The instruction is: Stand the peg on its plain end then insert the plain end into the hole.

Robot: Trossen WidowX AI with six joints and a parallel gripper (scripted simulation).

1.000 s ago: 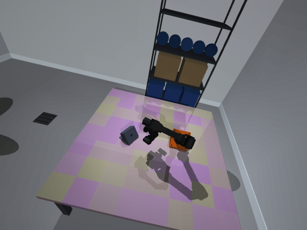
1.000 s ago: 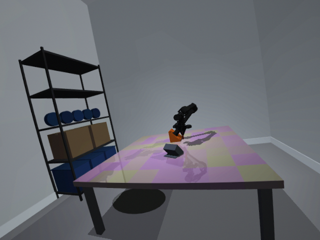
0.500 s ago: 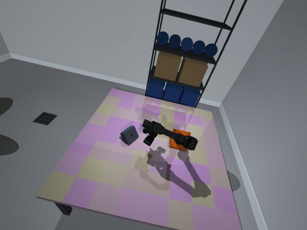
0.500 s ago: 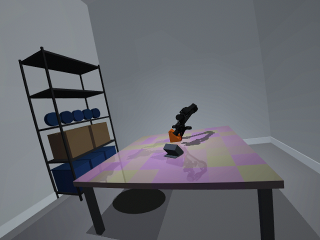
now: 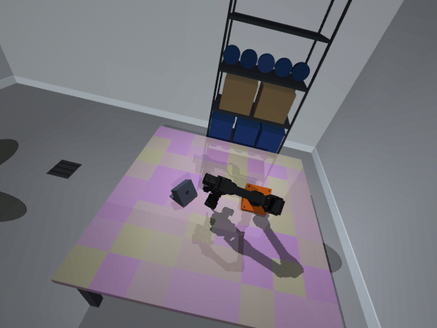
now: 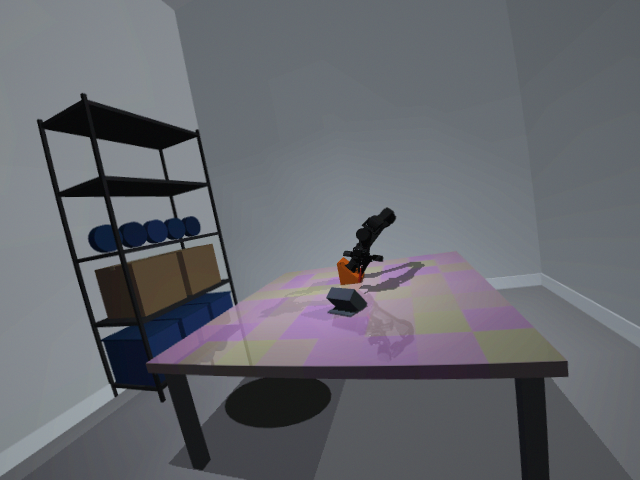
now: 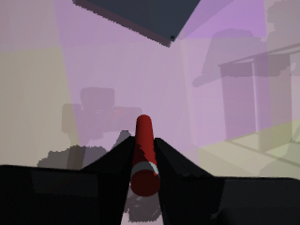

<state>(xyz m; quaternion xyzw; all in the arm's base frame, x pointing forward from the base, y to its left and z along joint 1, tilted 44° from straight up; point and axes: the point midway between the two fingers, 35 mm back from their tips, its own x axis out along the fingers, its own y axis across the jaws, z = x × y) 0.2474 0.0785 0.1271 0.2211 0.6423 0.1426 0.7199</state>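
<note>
My gripper (image 7: 144, 142) is shut on the red peg (image 7: 143, 133). The peg's white band and banded end are nearest the wrist camera, and its plain end points away past the fingertips. In the exterior view the gripper hangs low in front of the arm's base, behind the panel; its fingertips are hard to make out there. In the top view the arm hides the fingers and peg. The dark grey sloped panel (image 5: 181, 195) (image 6: 345, 298) (image 7: 141, 11) stands on the table, apart from the gripper. Its hole (image 5: 187, 192) shows in the top view, facing the arm's side.
The orange base (image 5: 246, 203) (image 6: 348, 273) of the arm stands behind the gripper on the checkered table (image 5: 148, 247) (image 6: 444, 320). The arm's shadows fall across the table. A shelf rack (image 5: 278, 26) (image 6: 129, 183) with blue and brown boxes stands beyond the table edge.
</note>
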